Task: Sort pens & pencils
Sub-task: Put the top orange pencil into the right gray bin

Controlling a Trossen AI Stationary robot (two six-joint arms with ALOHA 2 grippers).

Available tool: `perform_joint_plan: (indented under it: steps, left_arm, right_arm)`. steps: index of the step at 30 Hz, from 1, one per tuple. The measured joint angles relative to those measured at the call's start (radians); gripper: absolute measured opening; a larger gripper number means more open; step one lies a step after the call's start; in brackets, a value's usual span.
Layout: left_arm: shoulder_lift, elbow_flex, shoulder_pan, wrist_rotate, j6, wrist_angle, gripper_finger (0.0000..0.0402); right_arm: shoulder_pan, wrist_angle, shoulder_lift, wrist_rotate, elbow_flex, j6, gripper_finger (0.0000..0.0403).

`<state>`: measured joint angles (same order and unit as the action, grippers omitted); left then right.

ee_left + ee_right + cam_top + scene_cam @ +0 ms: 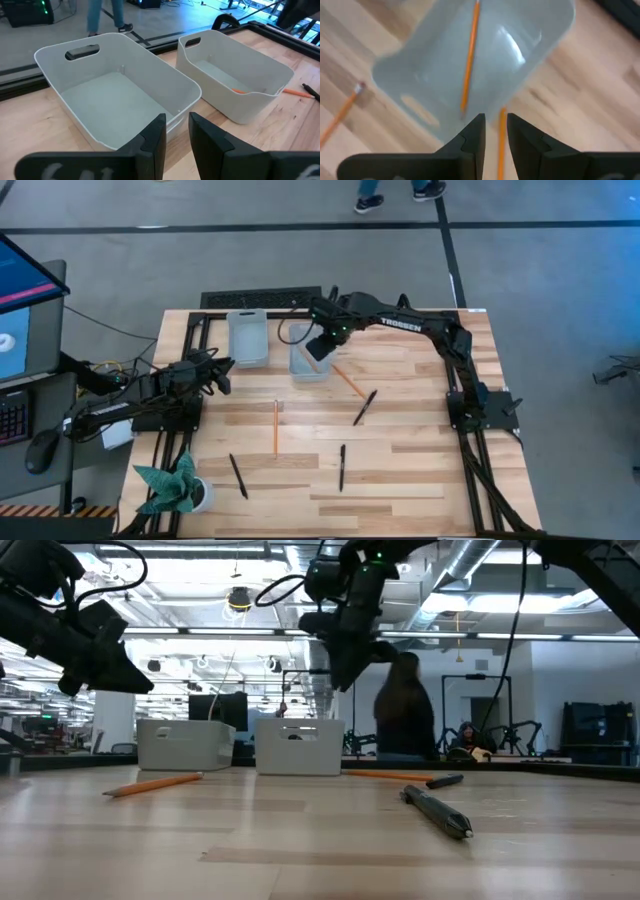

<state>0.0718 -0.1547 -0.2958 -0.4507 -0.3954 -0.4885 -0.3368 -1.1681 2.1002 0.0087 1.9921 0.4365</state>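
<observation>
right claw (318,350) hovers over the right bin (307,370); three pens (341,466) lie on the table (400,470).

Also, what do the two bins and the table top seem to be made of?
The left bin and the right bin look like moulded plastic, pale grey, smooth and matte: thin walls, rounded corners, a cut-out handle slot. The table top looks like light wood in joined planks: grain and staggered seams show, with a dull sheen. Whether it is solid wood or laminate I cannot tell.

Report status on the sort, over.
Right gripper over bin, jaws slightly apart, empty. One pencil inside; two pencils, three pens on table. Left gripper waits near other bin. Nothing in the way.
</observation>
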Motion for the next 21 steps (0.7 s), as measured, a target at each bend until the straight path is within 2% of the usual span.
perform_joint_plan:
  steps: [7, 12, 16, 21]
  left_arm:
    - [0.0, 0.0, 0.0, 0.0, 0.0, 0.0, 0.0073]
    - [0.0, 0.0, 0.0, 0.0, 0.0, 0.0, 0.0073]
    - [0.0, 0.0, 0.0, 0.0, 0.0, 0.0, 0.0073]
    - [0.0, 0.0, 0.0, 0.006, -0.01, 0.0, 0.0073]
  right_arm:
    - [0.037, -0.193, 0.0, 0.005, -0.001, -0.009, 0.0102]
    - [0.063, -0.193, 0.0, 0.074, -0.001, -0.047, 0.0102]
    - [0.076, -0.193, 0.0, 0.169, -0.002, -0.099, 0.0102]
    - [0.074, -0.202, -0.002, 0.187, -0.048, -0.117, 0.0102]
